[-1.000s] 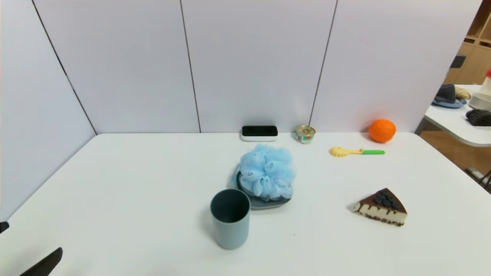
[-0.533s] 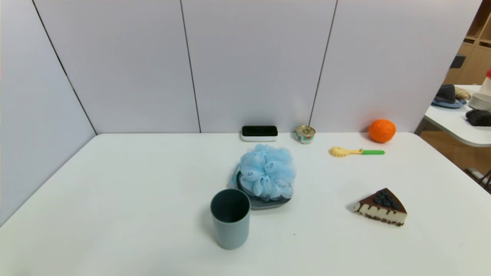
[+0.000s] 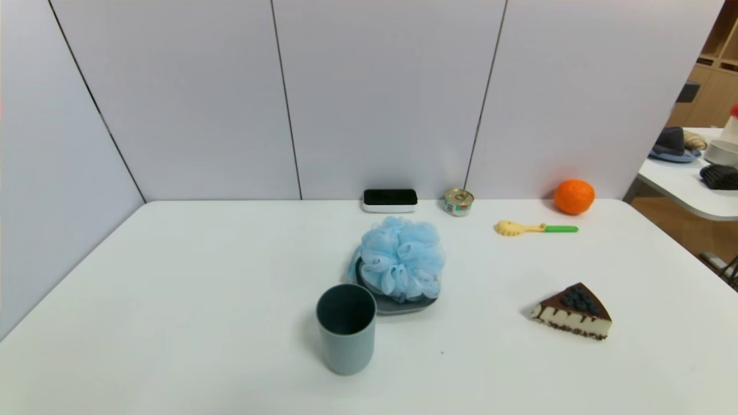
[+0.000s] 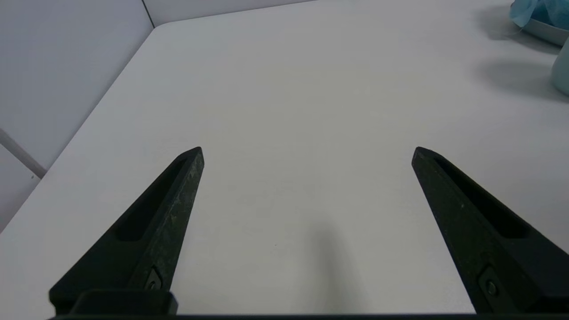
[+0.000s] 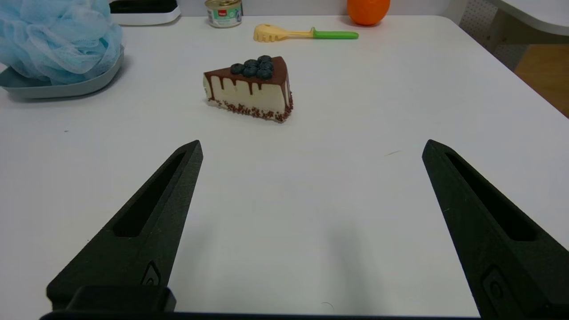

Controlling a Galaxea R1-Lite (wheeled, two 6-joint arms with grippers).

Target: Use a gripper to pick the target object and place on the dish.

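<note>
Over the near left of the table (image 3: 202,323), outside the head view, my left gripper (image 4: 307,155) has its fingers spread wide, with nothing between them. Outside the head view on the right, my right gripper (image 5: 314,149) is parked above the table, fingers also wide apart and holding nothing.

Orientation: the bath pouf (image 3: 400,259) is roundish, so I read no clear long axis or pointing direction from its ruffles. Position: it sits on the dish (image 3: 403,307), covering most of it, with the near rim exposed and some mesh hanging past the left side. Relative to the left gripper, the pouf lies well apart, farther forward and to the right; neither finger touches it.

Nearest on the table, the upright cup (image 3: 346,340) stands just in front of the dish, a little left. The cake slice (image 3: 573,311) lies to the right. Farther back: a yellow and green utensil (image 3: 536,229), handle to the right. By the back wall: a black-and-white box (image 3: 390,200), a small can (image 3: 459,202) and the orange ball (image 3: 574,196).
</note>
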